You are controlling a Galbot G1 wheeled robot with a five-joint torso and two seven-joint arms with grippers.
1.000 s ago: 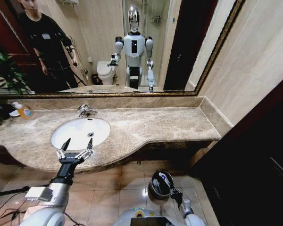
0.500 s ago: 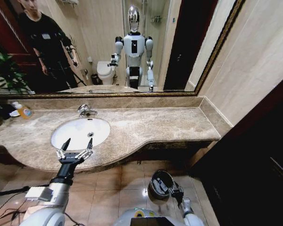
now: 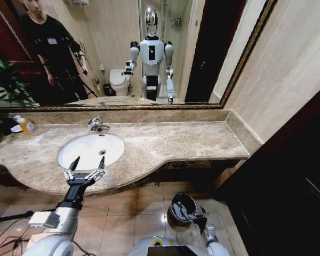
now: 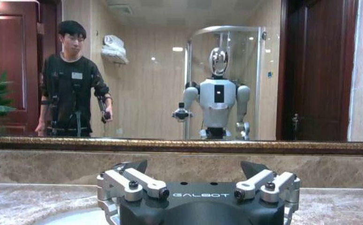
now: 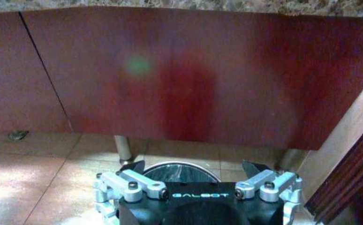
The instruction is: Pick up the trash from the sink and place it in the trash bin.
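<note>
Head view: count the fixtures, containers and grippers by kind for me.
White oval sink basin: 1
Chrome faucet: 1
Orange-liquid bottle: 1
Round black trash bin: 1
Grippers: 2 (left gripper, right gripper)
Total: 6

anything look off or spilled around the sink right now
Nothing stands out. The sink looks clean and dry, with no trash visible in it, and the counter shows no spill. The bin stands upright on the floor. The left gripper hangs open over the counter's front edge; the right gripper, open, is by the bin.
</note>
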